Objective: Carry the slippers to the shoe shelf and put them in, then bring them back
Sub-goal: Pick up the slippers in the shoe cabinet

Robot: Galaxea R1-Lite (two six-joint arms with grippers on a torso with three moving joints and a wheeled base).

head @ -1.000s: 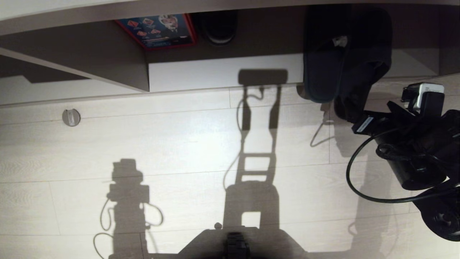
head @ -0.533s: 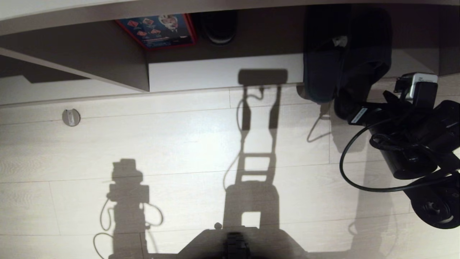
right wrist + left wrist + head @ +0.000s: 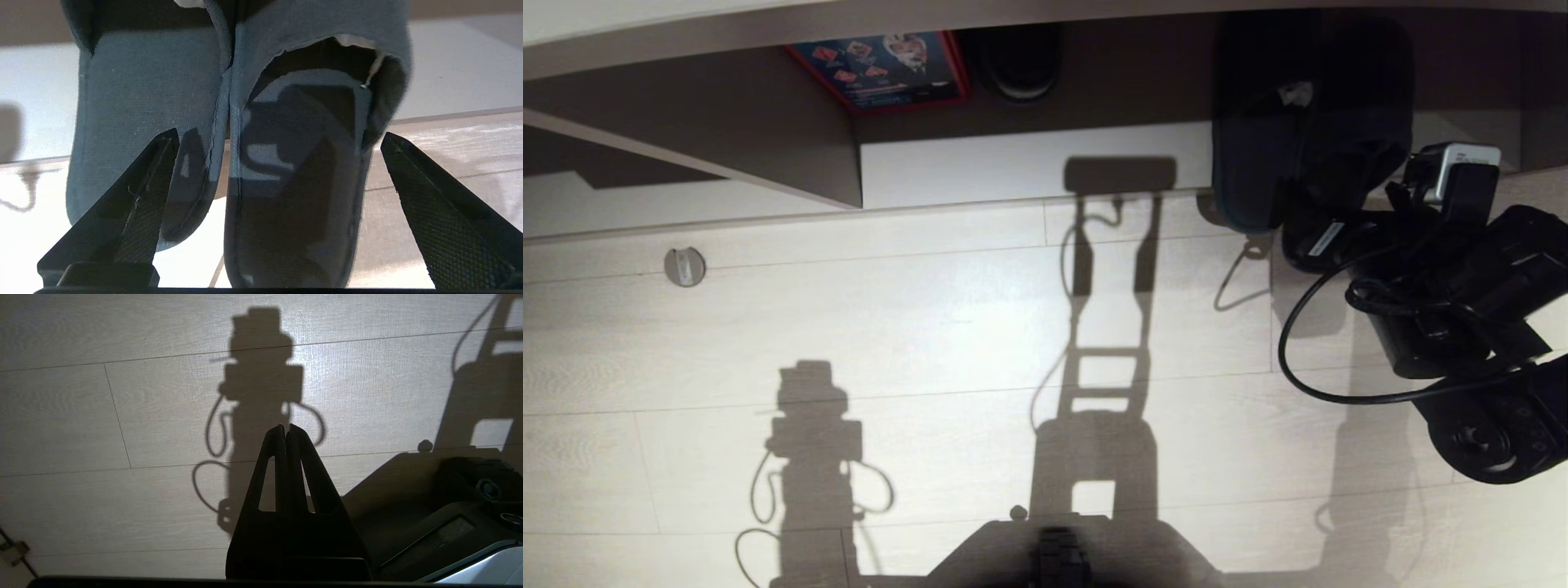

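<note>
The slippers (image 3: 1258, 163), dark fabric and backless, lie side by side at the right end of the shoe shelf (image 3: 1013, 167), toes inside and heels out over the floor. In the right wrist view they look blue-grey (image 3: 294, 163). My right gripper (image 3: 1298, 220) is at their heels, and its jaws stand wide open (image 3: 280, 132). One finger (image 3: 143, 196) is over the left slipper's heel, the other (image 3: 433, 204) is outside the right slipper. Nothing is gripped. My left gripper (image 3: 285, 426) hangs shut and empty over bare floor, outside the head view.
Inside the shelf stand a red-edged blue box (image 3: 882, 69) and a small dark rounded object (image 3: 1021, 61), left of the slippers. A slanted divider panel (image 3: 727, 155) crosses the shelf's left part. A round metal stop (image 3: 685, 266) sits on the floor. My base (image 3: 1062, 555) is at the near edge.
My right arm has moved forward and a little left toward the shelf, bringing the open gripper up to the slippers' heels. The slippers have not moved.
</note>
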